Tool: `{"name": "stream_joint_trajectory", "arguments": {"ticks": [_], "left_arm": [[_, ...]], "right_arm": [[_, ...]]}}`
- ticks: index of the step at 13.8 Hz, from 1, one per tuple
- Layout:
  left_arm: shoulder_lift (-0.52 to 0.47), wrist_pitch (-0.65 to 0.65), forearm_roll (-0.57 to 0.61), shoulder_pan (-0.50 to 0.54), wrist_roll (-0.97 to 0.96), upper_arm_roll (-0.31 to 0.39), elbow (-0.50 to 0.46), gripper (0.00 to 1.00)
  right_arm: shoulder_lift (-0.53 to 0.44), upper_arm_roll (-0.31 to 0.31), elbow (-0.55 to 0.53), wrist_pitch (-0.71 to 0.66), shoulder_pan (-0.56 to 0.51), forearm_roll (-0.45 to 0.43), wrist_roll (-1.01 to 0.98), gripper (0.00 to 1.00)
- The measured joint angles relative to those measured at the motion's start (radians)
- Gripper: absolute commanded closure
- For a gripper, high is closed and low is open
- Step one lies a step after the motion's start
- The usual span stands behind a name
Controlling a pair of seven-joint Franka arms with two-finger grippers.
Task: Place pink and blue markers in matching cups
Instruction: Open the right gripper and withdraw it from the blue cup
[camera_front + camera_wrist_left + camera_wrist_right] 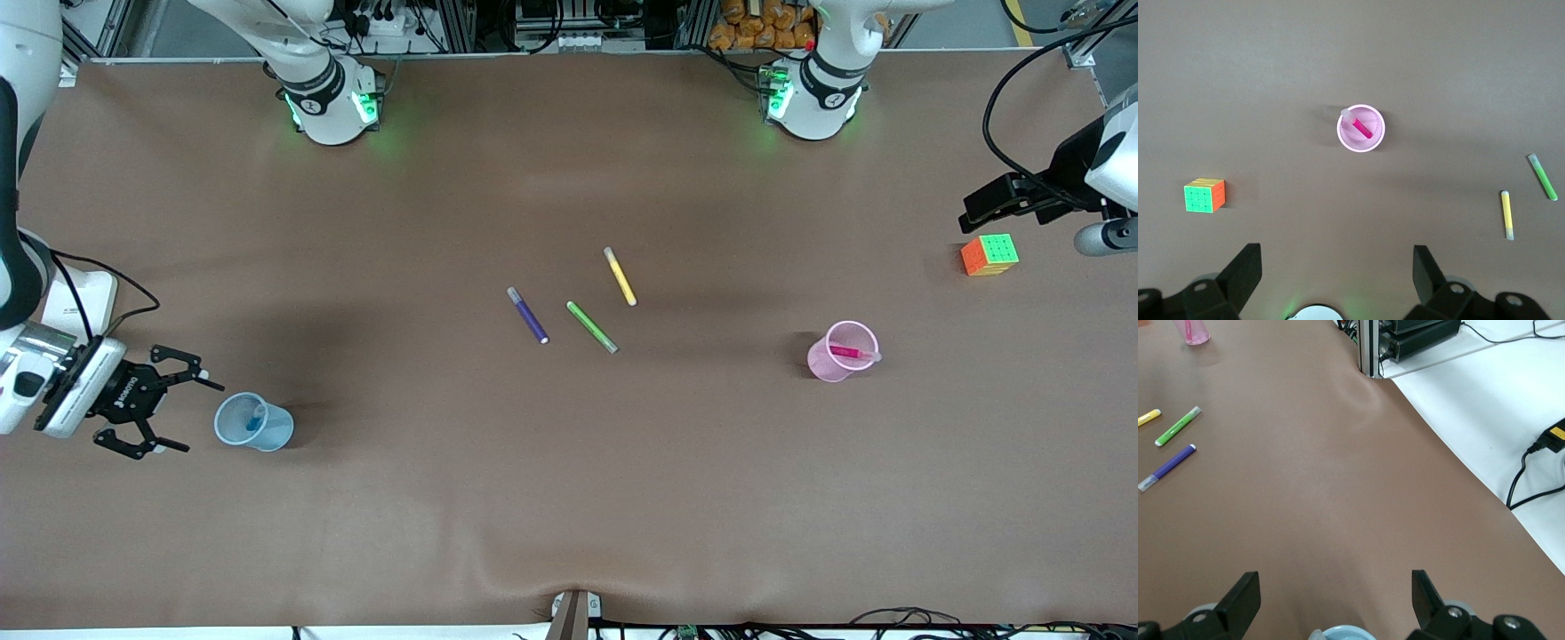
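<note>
The pale pink cup [822,363] stands toward the left arm's end of the table with the pink marker [849,353] leaning inside it. The left wrist view shows this cup [1341,135] and marker [1362,127] from above. The pale blue cup [276,431] stands toward the right arm's end with the blue marker [255,420] inside. My right gripper [197,416] is open and empty held well above the height of the blue cup, whose rim [1341,632] shows between the fingers of my right gripper [1335,593]. My left gripper [1337,267] is open and empty, held high at the left arm's end [978,212].
A purple marker [528,316], a green marker [592,327] and a yellow marker [620,276] lie mid-table. A colourful cube [989,254] sits near the left gripper. A metal post [573,613] stands at the table edge nearest the front camera.
</note>
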Motion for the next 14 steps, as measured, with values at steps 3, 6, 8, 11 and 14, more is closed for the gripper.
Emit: {"name": "stream_joint_trajectory", "arguments": {"ticks": [3,6,8,11,14], "left_arm": [[0.000,0.000,0.000,0.000,0.012,0.000,0.000,0.00],[0.000,0.000,0.000,0.000,0.015,0.000,0.000,0.00],[0.000,0.000,0.000,0.000,0.015,0.001,0.000,0.00],[0.000,0.000,0.000,0.001,0.015,0.002,0.000,0.00],[0.000,0.000,0.000,0.001,0.015,0.002,0.000,0.00]], "right_arm": [[-0.037,0.000,0.001,0.000,0.011,-0.076,0.112,0.00],[-0.072,0.002,0.001,-0.001,0.023,-0.152,0.226,0.00],[-0.098,0.003,0.001,-0.003,0.034,-0.210,0.326,0.00],[-0.143,0.003,0.001,-0.010,0.053,-0.310,0.490,0.00],[-0.205,0.004,0.001,-0.049,0.077,-0.446,0.683,0.00]]}}
